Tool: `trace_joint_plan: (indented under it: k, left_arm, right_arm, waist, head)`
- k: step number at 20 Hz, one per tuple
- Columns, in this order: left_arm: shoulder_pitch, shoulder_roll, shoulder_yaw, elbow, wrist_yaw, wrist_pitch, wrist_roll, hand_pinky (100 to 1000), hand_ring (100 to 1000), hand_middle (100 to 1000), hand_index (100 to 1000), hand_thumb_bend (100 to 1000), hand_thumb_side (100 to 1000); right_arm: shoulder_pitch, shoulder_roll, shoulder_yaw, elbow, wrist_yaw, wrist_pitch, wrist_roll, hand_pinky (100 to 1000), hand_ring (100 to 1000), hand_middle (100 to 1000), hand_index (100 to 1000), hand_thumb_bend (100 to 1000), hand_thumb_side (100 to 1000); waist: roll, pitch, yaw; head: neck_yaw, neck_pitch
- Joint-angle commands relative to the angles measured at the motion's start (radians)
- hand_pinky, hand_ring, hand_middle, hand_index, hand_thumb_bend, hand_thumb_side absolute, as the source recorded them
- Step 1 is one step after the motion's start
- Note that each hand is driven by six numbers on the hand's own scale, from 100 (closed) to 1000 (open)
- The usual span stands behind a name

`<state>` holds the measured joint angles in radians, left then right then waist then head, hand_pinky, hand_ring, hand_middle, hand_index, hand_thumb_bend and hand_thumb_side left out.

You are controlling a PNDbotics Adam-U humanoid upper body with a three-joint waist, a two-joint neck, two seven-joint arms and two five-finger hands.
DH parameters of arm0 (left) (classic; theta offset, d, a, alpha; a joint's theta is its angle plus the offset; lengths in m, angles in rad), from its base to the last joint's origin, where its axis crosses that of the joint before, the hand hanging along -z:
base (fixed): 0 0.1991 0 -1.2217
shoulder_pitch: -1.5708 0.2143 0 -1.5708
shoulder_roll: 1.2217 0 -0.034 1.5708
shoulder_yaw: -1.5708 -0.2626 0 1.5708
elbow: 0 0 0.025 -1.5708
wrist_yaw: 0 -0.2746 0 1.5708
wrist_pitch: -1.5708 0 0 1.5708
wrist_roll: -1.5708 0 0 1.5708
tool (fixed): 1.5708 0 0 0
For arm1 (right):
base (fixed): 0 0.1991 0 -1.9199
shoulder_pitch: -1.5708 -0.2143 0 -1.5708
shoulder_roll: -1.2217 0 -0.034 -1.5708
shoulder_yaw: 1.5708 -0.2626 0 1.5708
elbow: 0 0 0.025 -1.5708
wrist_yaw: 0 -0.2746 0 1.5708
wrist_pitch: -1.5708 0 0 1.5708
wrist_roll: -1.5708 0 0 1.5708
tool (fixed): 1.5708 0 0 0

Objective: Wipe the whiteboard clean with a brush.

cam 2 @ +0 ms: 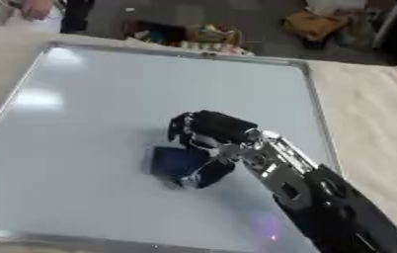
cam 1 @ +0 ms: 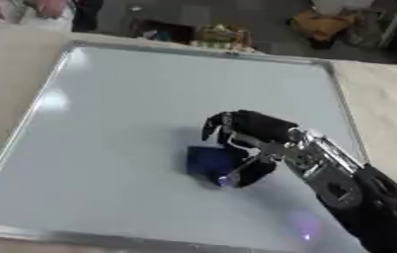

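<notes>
One whiteboard (cam 1: 133, 148) is lying flat and filling most of the frame, silver-framed, sitting on a beige table (cam 1: 392, 99). No writing or marks readable on it, only glare spots at upper left and a purple one at lower right. One brush (cam 2: 174, 162), a dark blue block, is sitting on the board just below center. One right hand (cam 1: 252, 129) is coming in from the lower right, fingers curling over and around the brush, gripping it against the board. No labels legible. Left hand isn't showing.
</notes>
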<state>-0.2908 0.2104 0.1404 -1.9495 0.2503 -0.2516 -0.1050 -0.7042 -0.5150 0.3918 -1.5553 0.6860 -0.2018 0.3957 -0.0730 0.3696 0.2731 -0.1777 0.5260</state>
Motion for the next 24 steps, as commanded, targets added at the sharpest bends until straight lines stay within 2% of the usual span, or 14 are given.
trace_joint_plan:
  k: [1,8,9,14,21,24]
  left_arm:
    - [-0.006,0.011,0.005,-0.011,-0.004,-0.003,-0.003,711,593,668,772,328,977]
    - [-0.006,0.01,0.005,-0.011,-0.003,-0.003,-0.003,711,593,668,772,325,977]
    - [-0.006,0.01,0.005,-0.011,-0.003,-0.003,-0.003,712,593,667,772,325,976]
    - [-0.006,0.01,0.004,-0.011,-0.003,-0.002,-0.005,712,592,667,772,324,977]
    - [-0.008,0.01,0.005,-0.012,-0.003,-0.004,-0.007,713,592,666,772,323,976]
    - [-0.008,0.01,0.006,-0.012,-0.003,-0.004,-0.006,713,592,666,771,323,977]
  right_arm:
    - [-0.016,-0.016,-0.012,0.0,0.012,0.002,0.018,676,779,690,100,381,281]
    - [-0.021,-0.019,-0.016,-0.022,0.032,0.039,0.041,679,784,692,100,347,303]
    - [-0.022,-0.02,-0.016,-0.026,0.034,0.041,0.04,683,786,682,100,319,320]
    - [-0.027,-0.019,-0.013,-0.03,0.053,0.044,0.034,680,784,651,100,308,317]
    - [-0.03,-0.015,-0.01,-0.02,0.056,0.042,0.038,670,774,557,100,308,312]
    - [-0.03,-0.014,-0.009,-0.011,0.061,0.04,0.046,669,773,561,100,305,310]
  waist:
    - [0.005,-0.019,0.001]
    - [0.004,-0.021,-0.002]
    - [0.004,-0.021,-0.002]
    - [0.004,-0.02,-0.002]
    - [0.004,-0.017,0.0]
    - [0.002,-0.017,0.001]
  head:
    - [0.001,-0.007]
    - [0.002,-0.006]
    - [0.001,-0.007]
    - [0.0,-0.009]
    - [0.0,-0.009]
    - [0.0,-0.01]
